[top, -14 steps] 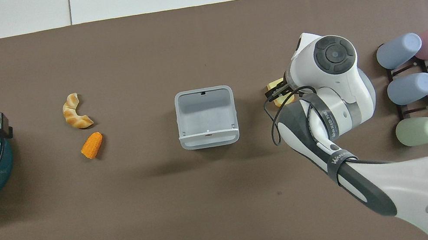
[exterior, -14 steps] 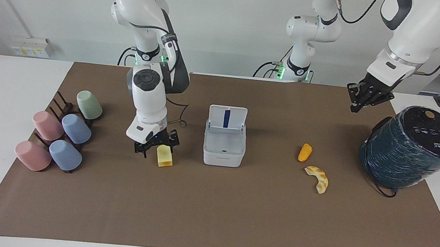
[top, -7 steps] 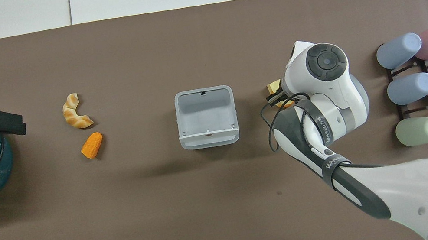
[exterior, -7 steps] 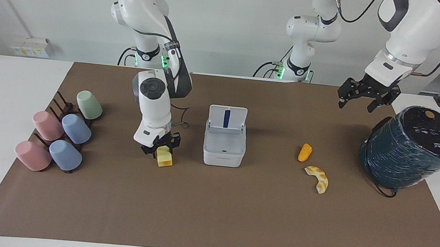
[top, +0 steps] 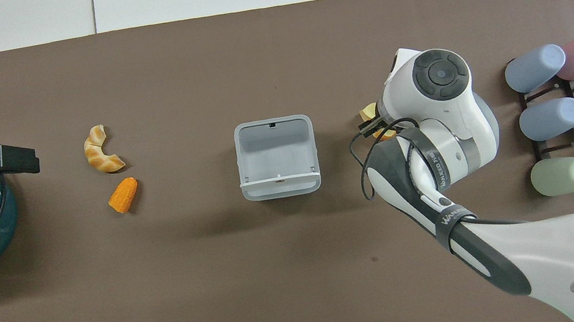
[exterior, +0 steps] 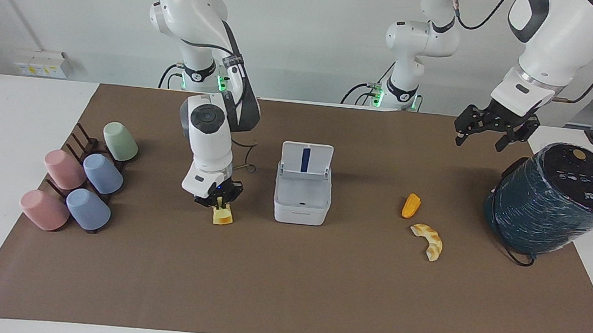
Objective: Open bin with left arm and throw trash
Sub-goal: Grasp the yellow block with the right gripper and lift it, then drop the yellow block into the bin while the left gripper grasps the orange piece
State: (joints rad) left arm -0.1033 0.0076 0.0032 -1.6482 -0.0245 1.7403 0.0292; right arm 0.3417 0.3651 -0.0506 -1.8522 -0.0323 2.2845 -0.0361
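Left claw (exterior: 487, 135) — jaws spread, empty, raised over the surface beside the dark teal wrapped cylinder (exterior: 554, 199); waiting.
Small white rounded-corner plastic bin (exterior: 302, 193) — mid-surface, hinged lid upright, blue strip showing, cavity empty.
Right claw (exterior: 219, 203) — clenched on the pale yellow toy block (exterior: 223, 216), beside the bin.
Step in hand: first pickup. Next: lift, carry over the opening, release.
Orange corn-like nub (exterior: 411, 205), tan curved crescent (exterior: 429, 241) — toward the left arm's end, crescent farther from the robots.

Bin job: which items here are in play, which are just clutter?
In play: bin, lid up; yellow block in the right gripper; orange corn piece; tan crescent; left gripper, waiting.

Clutter: pastel cups on their rack; teal cylinder.
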